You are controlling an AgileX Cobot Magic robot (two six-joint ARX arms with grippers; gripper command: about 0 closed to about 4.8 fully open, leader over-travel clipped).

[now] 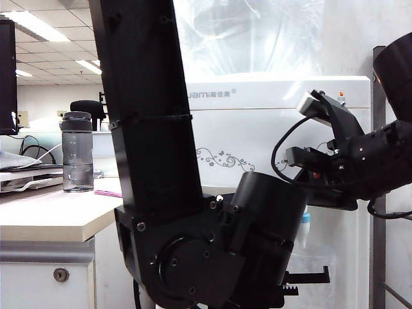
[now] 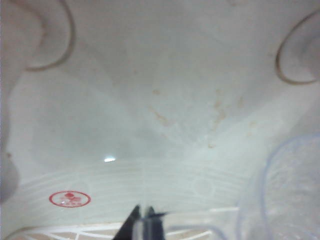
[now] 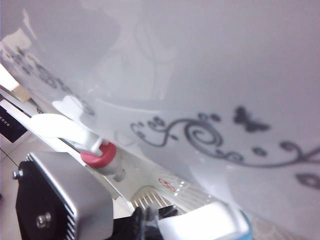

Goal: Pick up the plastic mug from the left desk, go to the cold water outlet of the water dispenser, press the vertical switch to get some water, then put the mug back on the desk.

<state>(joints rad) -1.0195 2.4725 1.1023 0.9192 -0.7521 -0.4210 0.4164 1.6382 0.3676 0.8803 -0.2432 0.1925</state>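
From my remote station, nearest the exterior camera I observed the left arm's black housing filling the foreground. The left gripper (image 2: 145, 220) was low in front of the water dispenser (image 1: 257, 129), its dark fingers (image 2: 131, 222) clenched on the clear handle of the plastic mug (image 2: 292, 195). The mug was held inside the dispenser's tap recess, its dimpled wall visible beside the gripper; in the exterior view it appeared faintly beneath the blue collar of the cold water outlet (image 1: 305, 219). The right gripper (image 3: 150, 220) was at the dispenser front, close against the white vertical switch (image 3: 200, 222) of the blue-collared tap; its fingers were clenched on nothing. The red-collared tap (image 3: 99, 154) stood next along the panel. Further off, the tabletop (image 1: 51, 215) of the left desk carried a smoky-grey bottle (image 1: 77, 152).
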